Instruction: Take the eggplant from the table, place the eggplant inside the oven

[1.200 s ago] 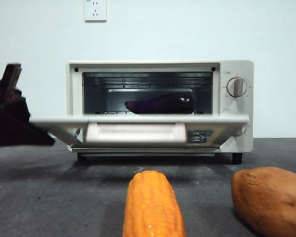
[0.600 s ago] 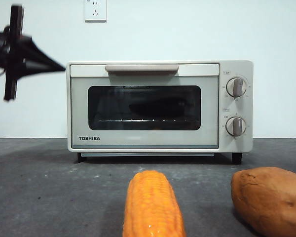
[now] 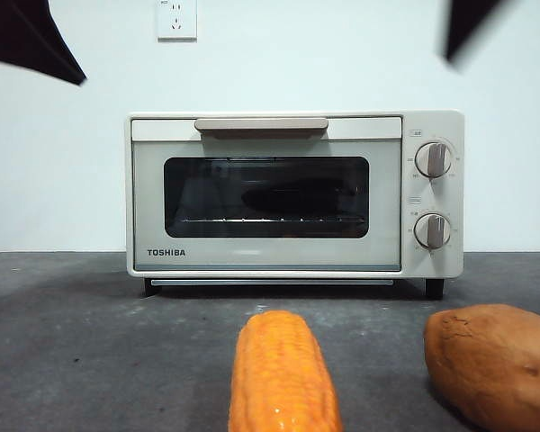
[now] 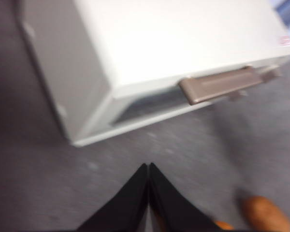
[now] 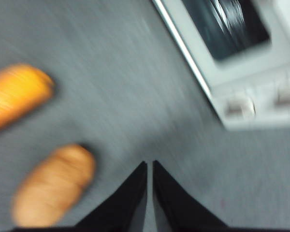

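The cream oven (image 3: pixel 295 193) stands at the back of the grey table (image 3: pixel 90 342) with its glass door shut. Behind the dark glass the eggplant (image 3: pixel 301 194) shows only as a dim long shape on the wire rack. My left gripper (image 4: pixel 148 166) hangs high above the table off the oven's left front corner, jaws shut on nothing; in the front view it is the black tip at the top left (image 3: pixel 31 40). My right gripper (image 5: pixel 150 163) is also shut and empty, raised above the table in front of the oven's knob side, seen as a black tip at the top right (image 3: pixel 468 27).
An orange corn cob (image 3: pixel 283 373) lies near the front edge in the middle, and a brown sweet potato (image 3: pixel 495 364) lies at the front right. Both also appear in the right wrist view: the corn cob (image 5: pixel 17 94) and the sweet potato (image 5: pixel 53 186).
The oven door went from hanging open to shut. The left gripper rose from beside the door to the top left corner. A second black tip appeared at the top right.
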Motion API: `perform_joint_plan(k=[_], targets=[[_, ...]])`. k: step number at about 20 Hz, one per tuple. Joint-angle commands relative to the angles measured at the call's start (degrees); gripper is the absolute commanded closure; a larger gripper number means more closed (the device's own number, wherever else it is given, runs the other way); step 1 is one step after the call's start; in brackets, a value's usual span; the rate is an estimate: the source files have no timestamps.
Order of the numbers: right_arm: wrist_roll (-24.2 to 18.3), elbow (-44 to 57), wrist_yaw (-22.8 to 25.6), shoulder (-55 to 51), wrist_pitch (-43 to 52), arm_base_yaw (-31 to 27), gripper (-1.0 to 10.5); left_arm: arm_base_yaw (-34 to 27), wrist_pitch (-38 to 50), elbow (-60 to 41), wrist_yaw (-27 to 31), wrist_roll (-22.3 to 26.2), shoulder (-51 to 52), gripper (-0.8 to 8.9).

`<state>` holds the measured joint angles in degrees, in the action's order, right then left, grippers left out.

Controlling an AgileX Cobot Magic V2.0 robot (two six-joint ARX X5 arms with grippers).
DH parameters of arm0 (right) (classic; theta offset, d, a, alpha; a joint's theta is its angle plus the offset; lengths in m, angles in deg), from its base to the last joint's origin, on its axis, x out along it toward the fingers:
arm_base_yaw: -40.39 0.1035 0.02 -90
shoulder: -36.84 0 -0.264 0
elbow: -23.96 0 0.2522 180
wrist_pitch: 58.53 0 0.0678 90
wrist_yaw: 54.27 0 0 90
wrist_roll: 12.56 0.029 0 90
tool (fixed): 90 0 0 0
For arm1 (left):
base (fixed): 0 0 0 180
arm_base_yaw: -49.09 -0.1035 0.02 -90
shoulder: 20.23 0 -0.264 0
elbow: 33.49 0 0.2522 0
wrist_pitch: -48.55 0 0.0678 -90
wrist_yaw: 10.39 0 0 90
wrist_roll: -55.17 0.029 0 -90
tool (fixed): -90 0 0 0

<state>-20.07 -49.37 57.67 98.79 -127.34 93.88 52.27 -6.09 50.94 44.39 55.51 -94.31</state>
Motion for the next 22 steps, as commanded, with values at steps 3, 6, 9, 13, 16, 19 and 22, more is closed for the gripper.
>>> perform_joint_plan(k=[3, 6, 9, 13, 16, 19, 22], targets=[[8.8, 7.6, -0.8, -3.2, 10.4, -14.9, 9.4, 5.5, 5.9, -5.3, 12.3, 1.4, 9.0, 8.07], [13.5, 16.4, -7.0, -9.1, 22.8, -24.0, 9.4, 8.9, 14.6, -16.6, 19.5, -1.8, 16.4, 8.08], [16.0, 27.3, -10.4, -16.2, 37.1, -27.8, 9.4, 11.0, 24.0, -30.1, 23.7, -6.0, 22.4, 8.07], [16.7, 37.6, -10.2, -21.0, 48.8, -27.8, 9.4, 13.2, 31.6, -41.6, 25.1, -14.3, 25.4, 8.08], [17.5, 37.7, -9.5, -20.9, 48.2, -27.8, 9.4, 13.4, 27.9, -41.6, 25.2, -14.8, 25.0, 8.08], [17.5, 37.7, -9.5, -20.9, 49.5, -27.8, 9.4, 13.4, 30.0, -41.6, 25.2, -14.8, 25.0, 8.08], [17.4, 37.7, -9.5, -20.9, 49.5, -27.8, 9.4, 13.4, 30.7, -41.6, 25.2, -14.8, 25.0, 8.08]])
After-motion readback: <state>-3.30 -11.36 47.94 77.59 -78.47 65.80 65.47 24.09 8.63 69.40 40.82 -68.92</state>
